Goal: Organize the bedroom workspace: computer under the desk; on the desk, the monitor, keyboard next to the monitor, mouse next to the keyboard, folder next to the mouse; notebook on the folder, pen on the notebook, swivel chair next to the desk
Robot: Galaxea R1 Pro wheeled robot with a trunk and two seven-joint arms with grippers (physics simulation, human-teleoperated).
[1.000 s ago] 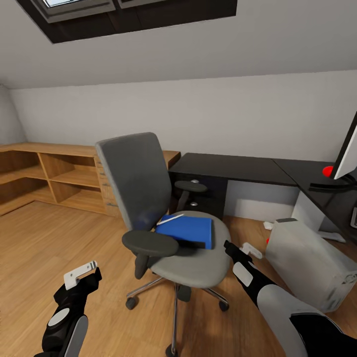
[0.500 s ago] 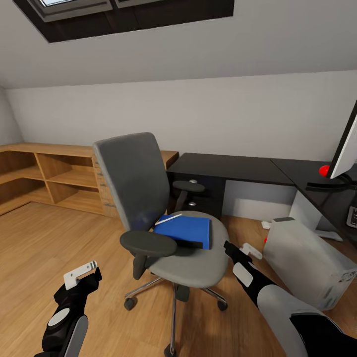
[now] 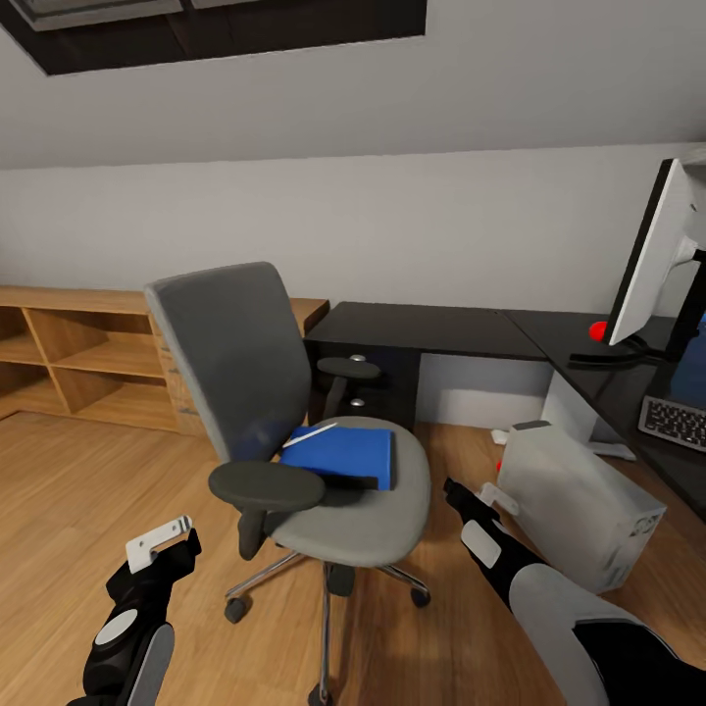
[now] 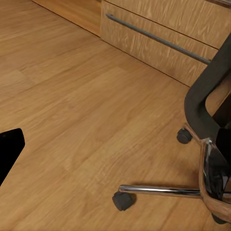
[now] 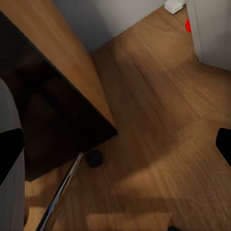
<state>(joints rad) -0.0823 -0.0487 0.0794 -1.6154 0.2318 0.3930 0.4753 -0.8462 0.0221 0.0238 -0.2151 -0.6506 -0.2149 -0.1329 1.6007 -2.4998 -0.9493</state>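
The grey swivel chair (image 3: 230, 358) stands on the wood floor in front of the black desk (image 3: 422, 328). A blue folder (image 3: 343, 454) lies on its seat with a white pen (image 3: 309, 434) on top, and a thin dark slab (image 3: 345, 480), perhaps the notebook, shows at its near edge. The light grey computer (image 3: 574, 500) sits tilted on the floor beside the desk. On the desk at the right are the monitor (image 3: 649, 257) and keyboard (image 3: 677, 422). The mouse is out of view. My left gripper (image 3: 162, 546) hangs open low left of the chair. My right gripper (image 3: 478, 500) is open between seat and computer.
A low light-wood shelving counter (image 3: 69, 358) runs along the left wall, its drawers (image 4: 159, 38) near the chair's chrome base (image 4: 163, 190). A small red object (image 3: 596, 330) sits on the desk by the monitor stand. A chair caster (image 5: 94, 158) rests on the floor.
The head camera has swung right, so the whole scene slid left and the monitor and keyboard came further into view. Both arms hold the same pose.
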